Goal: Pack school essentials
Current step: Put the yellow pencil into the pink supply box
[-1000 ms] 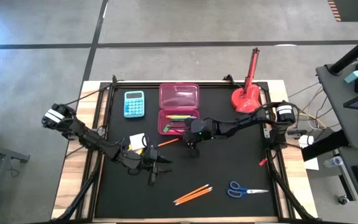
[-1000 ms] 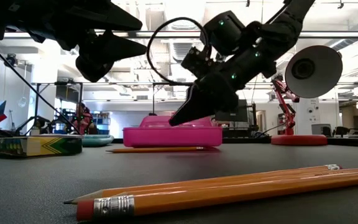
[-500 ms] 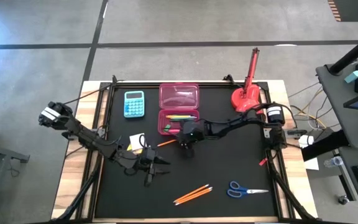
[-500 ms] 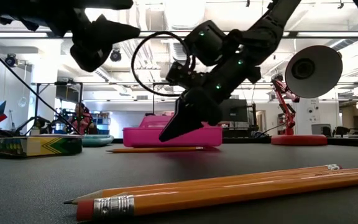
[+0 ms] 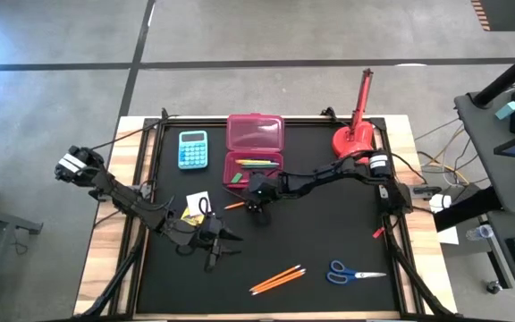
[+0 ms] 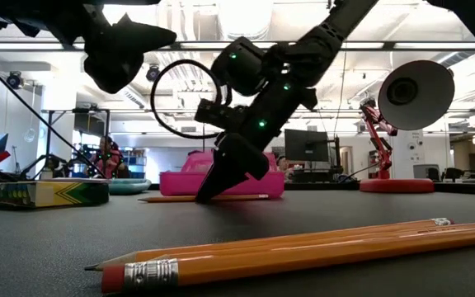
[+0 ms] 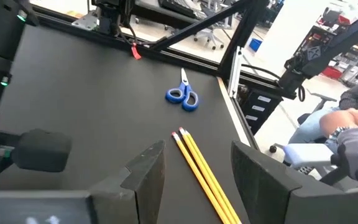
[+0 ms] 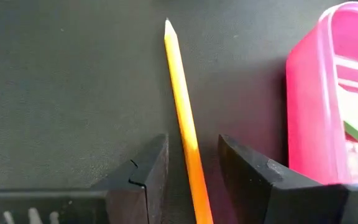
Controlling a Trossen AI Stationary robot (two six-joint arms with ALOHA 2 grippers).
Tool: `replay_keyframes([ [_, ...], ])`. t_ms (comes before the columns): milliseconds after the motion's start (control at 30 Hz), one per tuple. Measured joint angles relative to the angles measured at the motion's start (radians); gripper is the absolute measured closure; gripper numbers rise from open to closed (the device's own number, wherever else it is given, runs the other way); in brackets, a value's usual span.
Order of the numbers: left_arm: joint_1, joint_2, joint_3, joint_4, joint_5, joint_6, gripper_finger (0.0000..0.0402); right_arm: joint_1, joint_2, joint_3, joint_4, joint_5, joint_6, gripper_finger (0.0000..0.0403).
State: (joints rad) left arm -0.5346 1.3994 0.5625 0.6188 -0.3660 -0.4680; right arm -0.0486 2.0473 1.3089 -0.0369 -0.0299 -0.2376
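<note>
A single orange pencil (image 8: 180, 93) lies flat on the black mat just in front of the open pink case (image 5: 256, 152). My right gripper (image 8: 192, 146) is open and slants down over it, one finger on each side of its shaft without touching. Two more orange pencils (image 5: 277, 279) and blue-handled scissors (image 5: 351, 271) lie near the front edge. A white-and-yellow pack (image 5: 197, 204) rests on the mat at the left. My left gripper (image 7: 197, 180) hangs open above the mat beside the pack, holding nothing. Some pens (image 5: 256, 165) lie inside the case.
A light-blue calculator (image 5: 193, 148) sits at the far left of the mat. A red desk lamp (image 5: 356, 134) stands at the far right corner. The pink case's wall (image 8: 328, 93) rises right beside my right gripper's finger. A person sits beyond the table's edge (image 7: 347, 143).
My right gripper has gone toward the table's left edge and down, tipping its fingers more steeply, until its tips stand at the mat around the single orange pencil. The pencil has stayed where it was.
</note>
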Motion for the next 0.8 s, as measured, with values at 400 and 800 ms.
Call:
replay_keyframes([
  [400,-0.01,0.0,0.0,0.001,0.0,0.0,0.0237,0.002,-0.003,0.021,-0.09,-0.057,0.01,0.0331],
  [800,-0.012,-0.006,0.0,-0.001,0.0,0.0,0.0237,0.003,-0.021,0.017,-0.118,-0.061,0.009,0.0391],
])
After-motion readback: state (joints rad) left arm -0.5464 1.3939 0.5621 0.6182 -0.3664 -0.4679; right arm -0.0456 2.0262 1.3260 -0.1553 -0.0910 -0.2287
